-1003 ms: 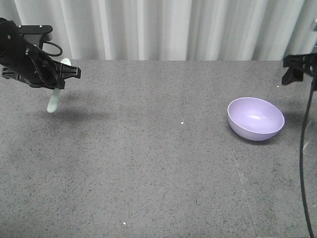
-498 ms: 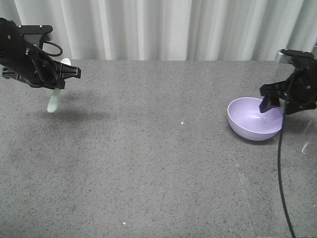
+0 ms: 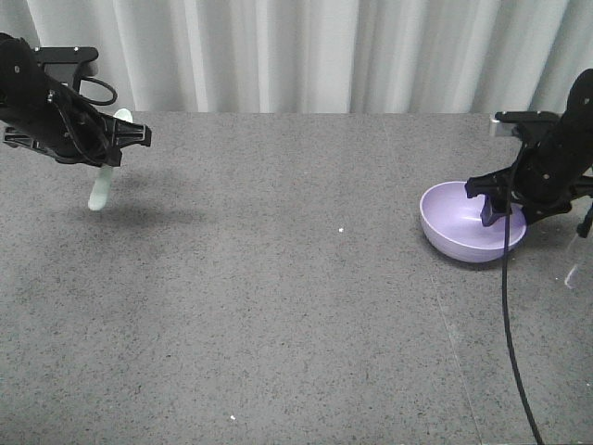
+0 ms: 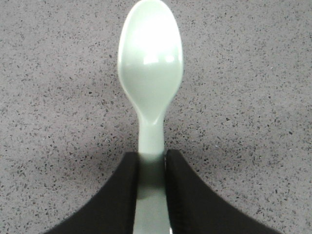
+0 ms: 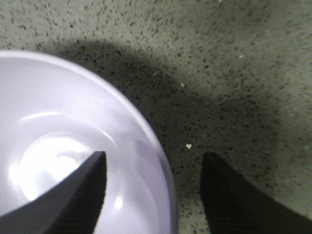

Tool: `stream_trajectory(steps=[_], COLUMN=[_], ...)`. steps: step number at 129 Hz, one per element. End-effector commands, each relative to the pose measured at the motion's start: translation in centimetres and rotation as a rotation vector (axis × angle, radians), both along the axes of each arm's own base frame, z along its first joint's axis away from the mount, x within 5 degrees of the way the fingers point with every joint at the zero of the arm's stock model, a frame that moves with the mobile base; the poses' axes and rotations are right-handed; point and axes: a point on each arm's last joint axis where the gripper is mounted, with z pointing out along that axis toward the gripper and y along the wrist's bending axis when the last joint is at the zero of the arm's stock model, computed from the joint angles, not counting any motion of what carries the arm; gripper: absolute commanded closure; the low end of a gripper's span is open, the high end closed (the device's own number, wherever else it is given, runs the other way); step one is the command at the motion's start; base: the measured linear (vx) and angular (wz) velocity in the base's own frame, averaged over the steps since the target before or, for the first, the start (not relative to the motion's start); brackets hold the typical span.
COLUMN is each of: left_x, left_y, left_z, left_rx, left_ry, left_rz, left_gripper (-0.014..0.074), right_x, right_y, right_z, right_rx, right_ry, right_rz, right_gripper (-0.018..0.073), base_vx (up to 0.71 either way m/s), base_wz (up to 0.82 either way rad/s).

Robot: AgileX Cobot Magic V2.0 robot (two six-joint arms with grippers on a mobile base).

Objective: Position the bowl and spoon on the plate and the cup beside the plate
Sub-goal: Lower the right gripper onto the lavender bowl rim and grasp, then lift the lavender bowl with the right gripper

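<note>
At the far left, above the table, my left gripper [image 3: 110,151] is shut on the pale green spoon [image 3: 99,192]. In the left wrist view the fingers clamp the handle and the spoon [image 4: 150,73] sticks out beyond my left gripper [image 4: 152,161]. The lavender bowl [image 3: 456,225] sits on the table at the right. My right gripper [image 3: 503,206] is open and straddles the bowl's right rim. One finger [image 5: 80,192] is inside the bowl [image 5: 53,122] and the other finger [image 5: 231,195] is outside, so my right gripper [image 5: 153,163] spans the wall. The plate and the cup are out of view.
The grey speckled table [image 3: 278,306] runs back to a white curtain [image 3: 306,51]. A black cable [image 3: 511,324] hangs from the right arm over the table's front right part.
The right gripper has come in from the right edge, leftwards and down over the bowl's rim, and the bowl has shifted slightly left. The left arm and spoon have not moved.
</note>
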Motion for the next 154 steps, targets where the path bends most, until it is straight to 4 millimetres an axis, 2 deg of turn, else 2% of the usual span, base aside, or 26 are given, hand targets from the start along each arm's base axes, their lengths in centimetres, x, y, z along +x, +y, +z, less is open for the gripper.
stream_trajectory(steps=[1, 7, 8, 16, 37, 69, 91, 92, 115, 129, 154], left_x=[-0.6, -0.6, -0.6, -0.6, -0.6, -0.6, -0.6, -0.6, -0.6, -1.0, -3.3], left_y=[-0.3, -0.3, -0.3, -0.3, -0.3, -0.3, -0.3, -0.3, -0.3, -0.2, 0.1], left_z=[3.9, 3.9, 3.9, 3.9, 3.9, 3.8, 3.8, 3.8, 3.9, 5.1, 9.6], left_rx=[-0.032, -0.032, -0.032, -0.032, -0.032, -0.03, -0.031, -0.031, -0.031, -0.037, -0.055], left_ry=[-0.144, -0.144, -0.144, -0.144, -0.144, -0.134, -0.135, -0.135, -0.141, -0.193, -0.335], left_rz=[0.003, 0.003, 0.003, 0.003, 0.003, 0.003, 0.003, 0.003, 0.003, 0.003, 0.003], left_gripper=[0.0603, 0.0603, 0.0603, 0.0603, 0.0603, 0.0603, 0.0603, 0.0603, 0.0603, 0.0603, 0.0603], right_x=[0.1, 0.1, 0.1, 0.2, 0.0, -2.1, -4.9, -5.4, -9.4, -11.9, -15.1], right_y=[-0.1, -0.1, -0.1, -0.1, -0.1, 0.1, 0.5, 0.6, 1.1, 1.3, 1.5], right_z=[2.7, 2.7, 2.7, 2.8, 4.4, 11.2, 16.3, 17.0, 22.0, 24.6, 27.5], right_rx=[-0.002, -0.002, -0.002, -0.003, -0.007, -0.02, -0.004, -0.001, 0.01, 0.007, 0.0], right_ry=[-0.099, -0.1, -0.101, -0.109, -0.151, -0.329, -0.474, -0.492, -0.638, -0.73, -0.843], right_rz=[-0.002, -0.002, -0.002, -0.002, -0.003, 0.0, -0.004, -0.004, -0.003, -0.003, -0.003], right_gripper=[0.0335, 0.0425, 0.0472, 0.0578, 0.0568, 0.0568, 0.0568, 0.0568, 0.0568, 0.0568, 0.0568], base_vx=[0.0, 0.0, 0.0, 0.0, 0.0, 0.0, 0.0, 0.0, 0.0, 0.0, 0.0], base_wz=[0.0, 0.0, 0.0, 0.0, 0.0, 0.0, 0.0, 0.0, 0.0, 0.0, 0.0])
